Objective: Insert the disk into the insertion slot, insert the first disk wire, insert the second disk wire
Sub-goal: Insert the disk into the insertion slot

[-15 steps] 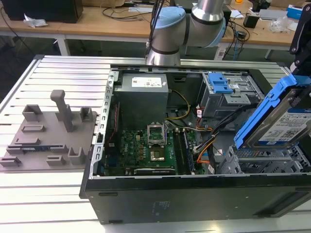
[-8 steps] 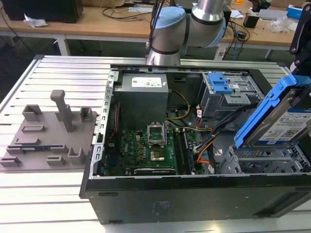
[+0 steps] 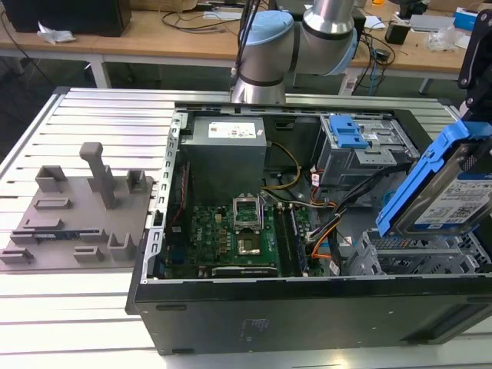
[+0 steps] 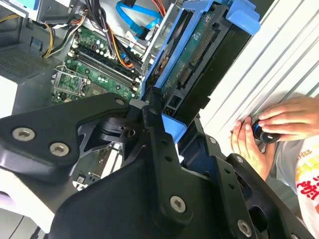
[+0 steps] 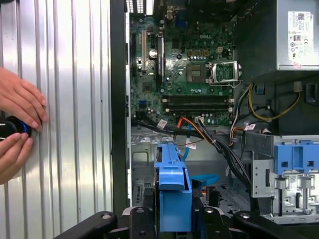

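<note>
One of three steps in hand: hand [image 5: 174, 215] clamped on the disk [image 3: 450, 192], tilted above the insertion slot [image 3: 415, 257]; seating likely calls for levelling.

Arm [image 3: 296, 34] bent, pincer [image 5: 174, 216] clamped on disk [image 3: 453, 192]

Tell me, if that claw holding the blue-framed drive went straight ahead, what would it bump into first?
Probably the grey metal bay just below the drive, though depth is hard to judge.

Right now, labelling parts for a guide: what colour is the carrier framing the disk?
Bright blue; the carrier around the disk shows best in the exterior view.
</note>
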You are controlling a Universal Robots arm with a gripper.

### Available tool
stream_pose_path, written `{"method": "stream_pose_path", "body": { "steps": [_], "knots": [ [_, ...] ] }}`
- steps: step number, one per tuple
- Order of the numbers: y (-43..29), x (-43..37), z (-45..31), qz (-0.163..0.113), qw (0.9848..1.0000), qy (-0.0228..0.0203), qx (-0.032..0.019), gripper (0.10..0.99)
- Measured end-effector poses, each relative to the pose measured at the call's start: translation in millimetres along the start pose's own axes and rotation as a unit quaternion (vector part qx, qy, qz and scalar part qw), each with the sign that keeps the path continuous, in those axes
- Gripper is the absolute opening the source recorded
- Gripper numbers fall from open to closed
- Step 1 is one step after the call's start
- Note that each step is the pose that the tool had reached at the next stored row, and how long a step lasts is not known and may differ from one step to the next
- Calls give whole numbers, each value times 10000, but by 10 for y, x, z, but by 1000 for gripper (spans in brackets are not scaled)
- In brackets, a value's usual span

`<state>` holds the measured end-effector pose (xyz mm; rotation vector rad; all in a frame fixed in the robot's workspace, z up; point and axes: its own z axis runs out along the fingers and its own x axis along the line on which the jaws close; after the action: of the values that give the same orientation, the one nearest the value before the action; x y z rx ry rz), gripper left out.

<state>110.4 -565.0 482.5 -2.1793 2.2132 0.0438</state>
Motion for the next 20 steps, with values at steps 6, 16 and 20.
{"method": "stream_pose_path", "body": {
  "steps": [6,16,20],
  "knots": [
    [-5,-1,1,1,10000,2,1,365],
    [-29,-6,9,1,10000,6,1,365],
    [-34,-26,23,1,10000,8,1,365]
  ]
}}
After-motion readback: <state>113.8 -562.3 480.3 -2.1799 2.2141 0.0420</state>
